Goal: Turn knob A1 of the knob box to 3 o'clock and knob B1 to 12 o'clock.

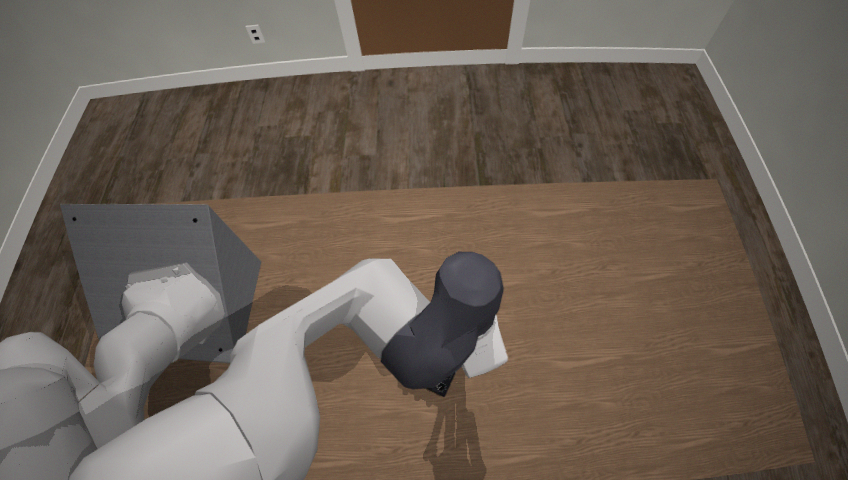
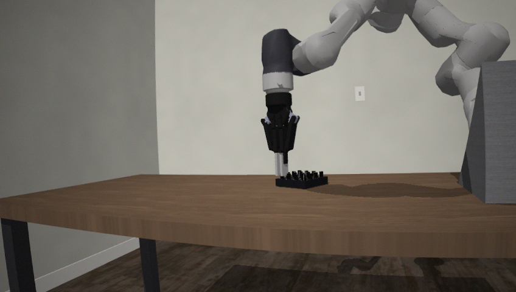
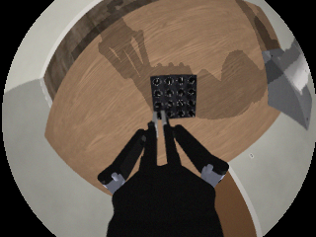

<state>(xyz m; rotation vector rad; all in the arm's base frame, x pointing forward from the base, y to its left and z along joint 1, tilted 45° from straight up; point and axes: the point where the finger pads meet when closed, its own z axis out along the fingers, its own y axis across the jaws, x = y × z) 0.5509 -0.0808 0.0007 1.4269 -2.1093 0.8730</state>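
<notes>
Well, the knob box point(image 1: 443, 392) point(image 2: 290, 183) point(image 3: 175, 87) sits below the narrowed claw point(image 2: 281, 174) point(image 3: 159, 116); grip, I can't tell.

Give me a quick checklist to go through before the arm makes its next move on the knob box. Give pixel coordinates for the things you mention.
1. Knob box point(image 1: 443, 393) point(image 2: 291, 183) point(image 3: 175, 87) sitting level on the table point(image 1: 595, 297) point(image 2: 181, 206) point(image 3: 99, 114): ok.
2. Claw point(image 2: 281, 175) point(image 3: 159, 116) pointing down, fingertips at a corner of the box: ok.
3. Corner knob gripped between the fingertips: cannot tell; they stand close together and hide the contact.
4. A1 at 3 o'clock, B1 at 12: cannot tell; lines and names are too small.
5. Every other knob at its starting mark: cannot tell.
</notes>
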